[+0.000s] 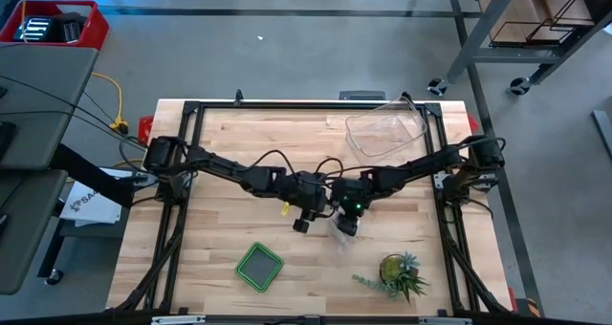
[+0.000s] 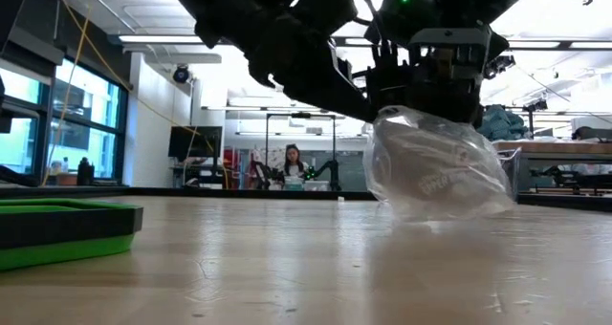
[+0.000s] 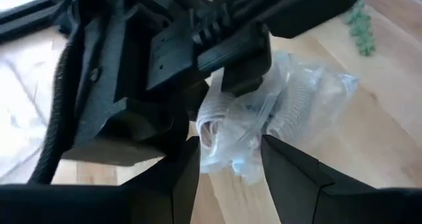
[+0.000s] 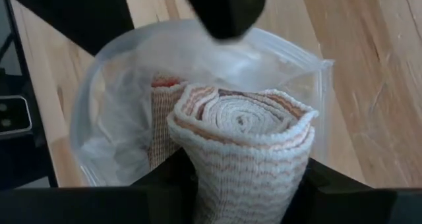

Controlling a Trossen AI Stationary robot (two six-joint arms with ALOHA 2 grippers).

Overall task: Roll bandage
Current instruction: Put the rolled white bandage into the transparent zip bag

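Right wrist view is showing the bandage [image 4: 244, 151] closest of all: a tight roll of whitish gauze with faint orange-pink banding, its spiral end facing the camera. The right gripper [image 4: 244, 191] is holding it, its two dark fingers [image 4: 168, 184] pressing against the roll's sides, partly open to the width of the roll. Just behind, the mouth of the clear plastic bag [image 4: 132, 112] is gaping wide, and the roll's far part is sitting inside that opening; a second piece of ribbed cloth is showing deeper in the bag. A dark part of the other arm is hanging over the bag's upper rim.

From the left wrist, the left gripper [image 3: 227, 161] is sitting with its fingers [image 3: 175, 178] parted either side of crumpled bag plastic [image 3: 290, 112]; whether they are actually pinching the plastic I cannot tell. The right arm's dark body is filling the space above it.

At table height, the bag [image 2: 435, 167] is hanging bulged beneath the two grippers, its bottom resting on the wooden table [image 2: 287, 268], with a green tray [image 2: 57, 229] lying off to one side.

Seen from overhead, both arms are meeting over the middle of the table [image 1: 220, 182]. Nearer the front edge are lying the green tray [image 1: 259, 267] and a small potted plant [image 1: 397, 272]; at the far right corner a clear plastic tub [image 1: 387, 129] is resting.
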